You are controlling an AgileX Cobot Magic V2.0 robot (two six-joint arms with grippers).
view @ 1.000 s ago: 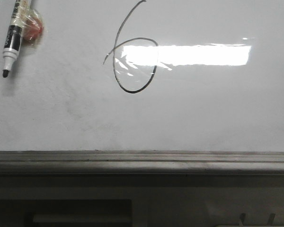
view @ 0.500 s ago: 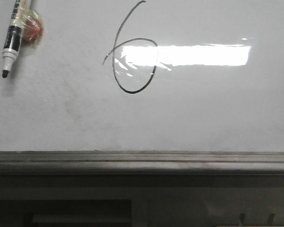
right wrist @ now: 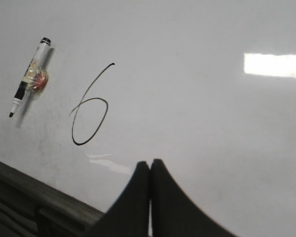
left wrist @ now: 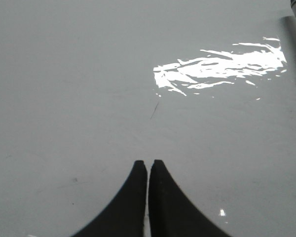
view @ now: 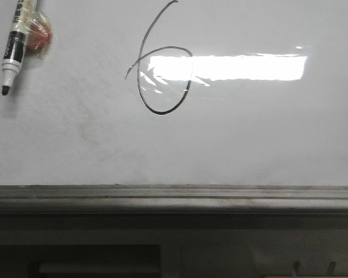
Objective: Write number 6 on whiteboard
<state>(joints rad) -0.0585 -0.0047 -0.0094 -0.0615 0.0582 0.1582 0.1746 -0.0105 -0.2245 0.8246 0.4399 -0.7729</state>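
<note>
Whiteboard (view: 232, 145): we see it filling the front view, glossy and faintly smudged, with a grey ledge (view: 174, 197) along its near edge.
Number 6 (view: 162, 69): drawn left of centre, toward the far side — thin black line, long curved upper stroke, oval loop, small tail at its left; bright glare (view: 243, 66) crosses the loop.
Marker (view: 14, 49): stuck to the board at far left, uncapped tip pointing near, apparently parked because the digit looks finished.
Left gripper (left wrist: 148, 165): fingers pressed together, holding nothing, over bare board.
Right gripper (right wrist: 150, 164): likewise closed and empty — we judge both arms are clear of the writing.
</note>
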